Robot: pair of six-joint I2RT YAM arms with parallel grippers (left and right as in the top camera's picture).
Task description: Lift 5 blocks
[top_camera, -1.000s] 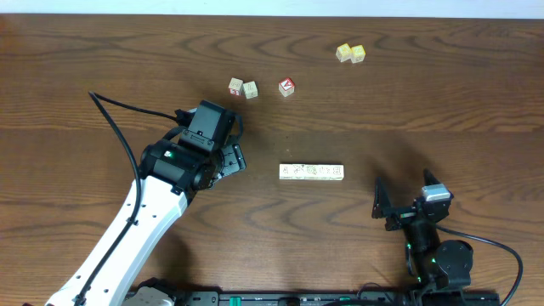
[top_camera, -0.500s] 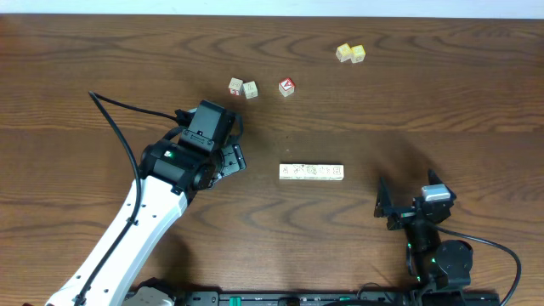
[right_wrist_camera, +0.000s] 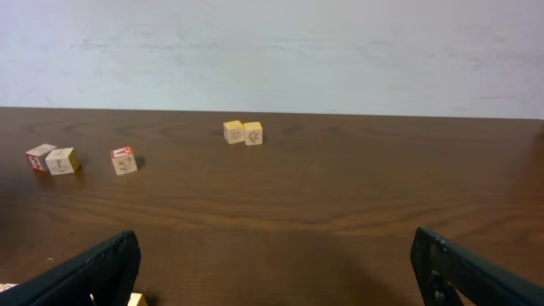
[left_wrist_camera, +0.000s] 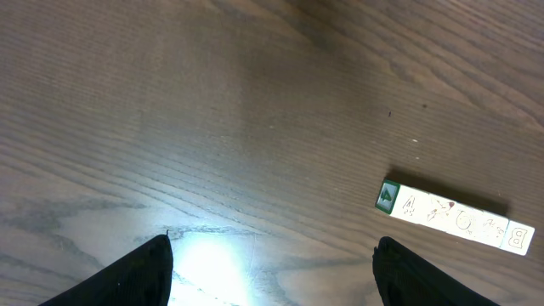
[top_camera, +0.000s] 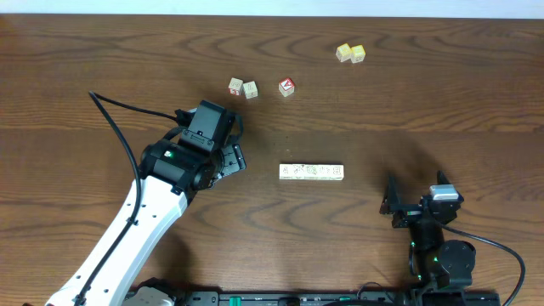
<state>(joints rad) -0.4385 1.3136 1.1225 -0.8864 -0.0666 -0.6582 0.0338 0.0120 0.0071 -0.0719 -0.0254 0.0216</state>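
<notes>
five light, stiff blocks are lying in a row, probably needing squeezing endwise. the left hand and right hand are gaping open.

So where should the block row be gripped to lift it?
Likely the two end faces: left gripper pressing from the left, right gripper from the right. The row is five cubes end to end; a middle pinch holds only one.

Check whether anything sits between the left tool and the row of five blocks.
Nothing visible does. Only bare table lies between the open left tool and the row of five blocks. The red-topped cube and its two neighbours sit farther back, off that line.
</notes>
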